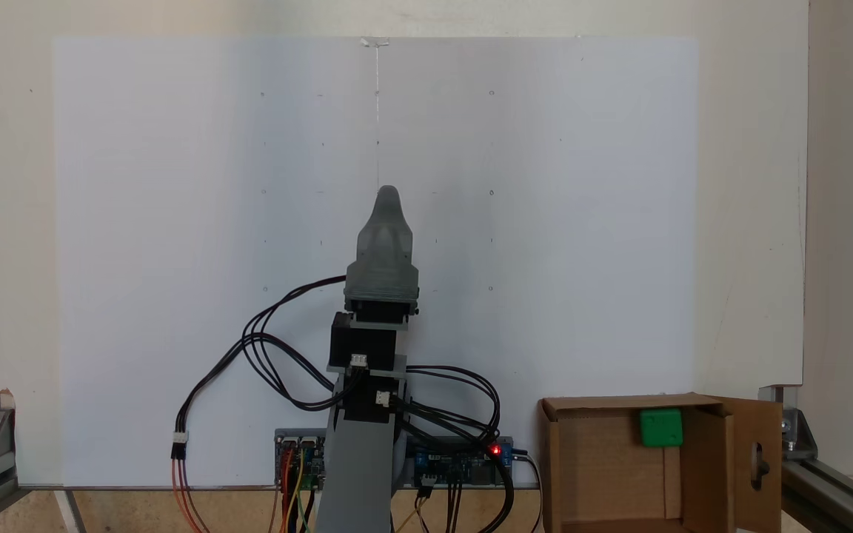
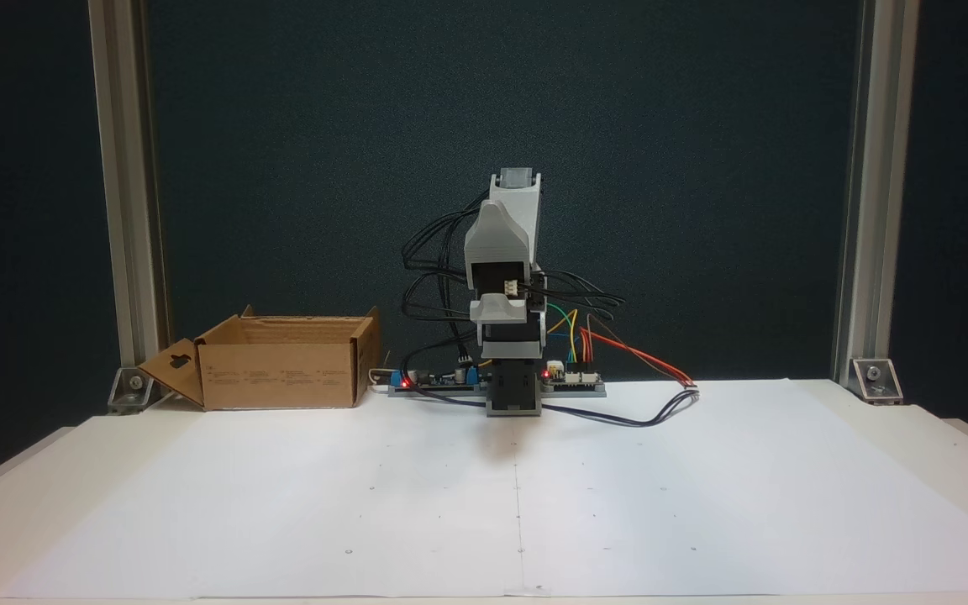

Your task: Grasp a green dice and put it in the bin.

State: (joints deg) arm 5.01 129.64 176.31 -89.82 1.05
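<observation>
Green dice in the bin; arm folded at its base.

The green dice (image 1: 661, 428) lies inside the bin (image 1: 704, 474), against the inner wall on the far side from the keyhole flap's lower edge, clear of any gripper. The bin stands beside the controller boards (image 1: 463, 463) at the table edge, flaps open. The gripper (image 1: 388, 198) points out over the white sheet (image 1: 175, 222), well apart from the bin; its jaws overlap from here, so I cannot tell their gap. Judgement: placement looks done, nothing left but parking.

One green dice (image 1: 660, 428), one bin (image 1: 619, 463), one arm (image 1: 367, 370).
</observation>
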